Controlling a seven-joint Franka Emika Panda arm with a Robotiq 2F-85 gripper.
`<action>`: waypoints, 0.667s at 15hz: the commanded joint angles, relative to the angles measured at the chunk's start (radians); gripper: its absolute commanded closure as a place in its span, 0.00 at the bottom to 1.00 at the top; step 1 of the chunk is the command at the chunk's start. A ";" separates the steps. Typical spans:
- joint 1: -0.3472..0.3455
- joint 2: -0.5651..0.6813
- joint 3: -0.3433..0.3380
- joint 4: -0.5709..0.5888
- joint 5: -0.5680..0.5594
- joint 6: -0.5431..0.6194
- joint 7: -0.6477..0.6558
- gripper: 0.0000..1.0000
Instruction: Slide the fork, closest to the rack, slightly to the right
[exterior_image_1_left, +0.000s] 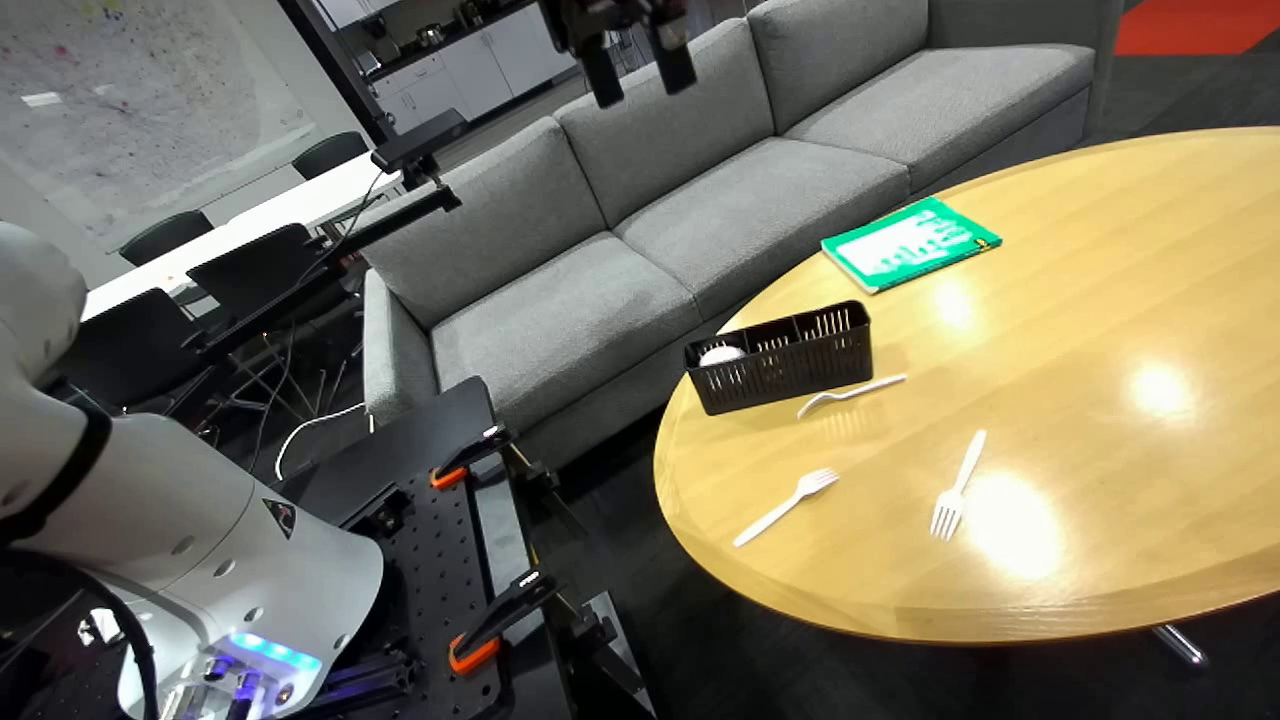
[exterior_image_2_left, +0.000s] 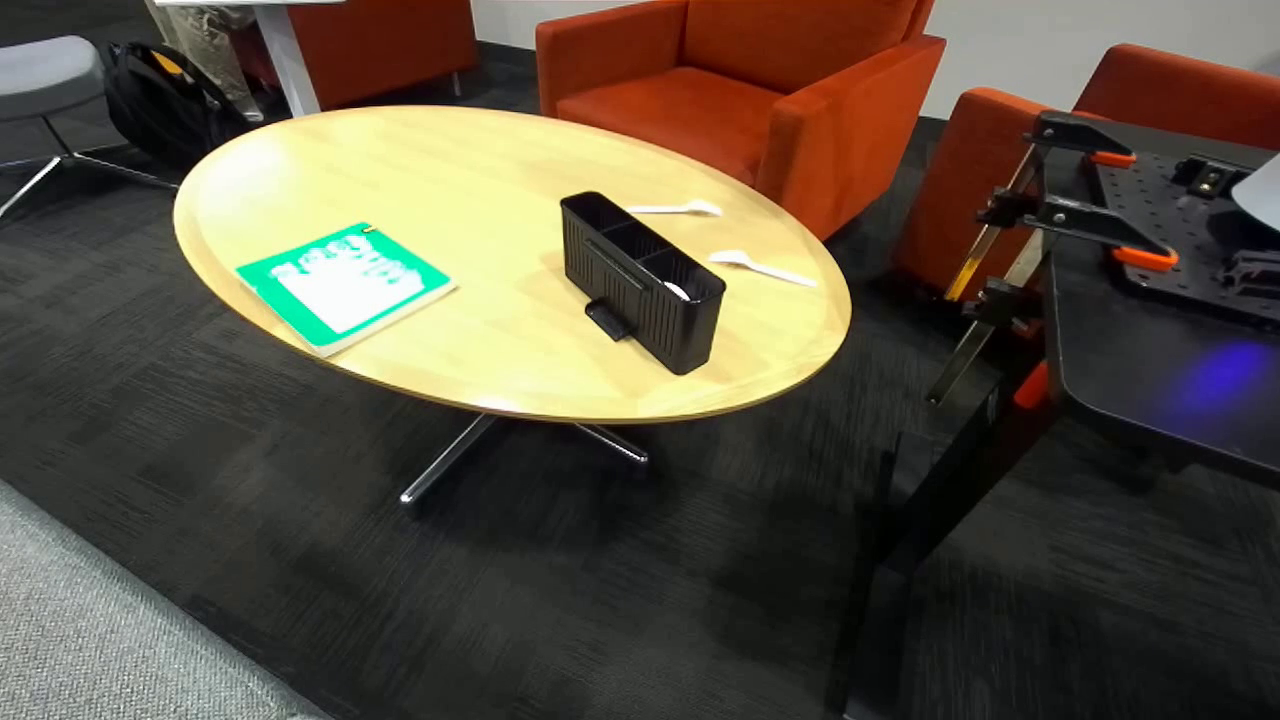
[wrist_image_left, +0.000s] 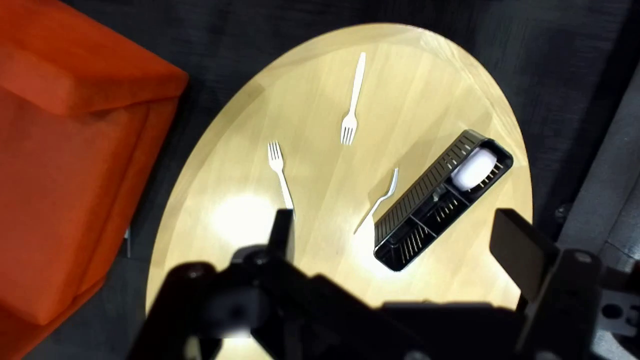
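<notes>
The gripper hangs well above the level of the rack, its fingers spread wide apart; the fork closest to the rack lies just beside its long slatted side; a second fork and a third fork lie farther out on that same side of the rack. A rounded white object sits in an end compartment of the rack; a green-and-white book lies well apart, on the rack's opposite side.
</notes>
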 joint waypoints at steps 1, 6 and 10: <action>0.011 0.161 -0.035 0.004 0.021 0.216 -0.111 0.00; -0.017 0.395 -0.043 0.037 0.105 0.364 -0.211 0.00; -0.031 0.569 -0.030 0.107 0.095 0.352 -0.168 0.00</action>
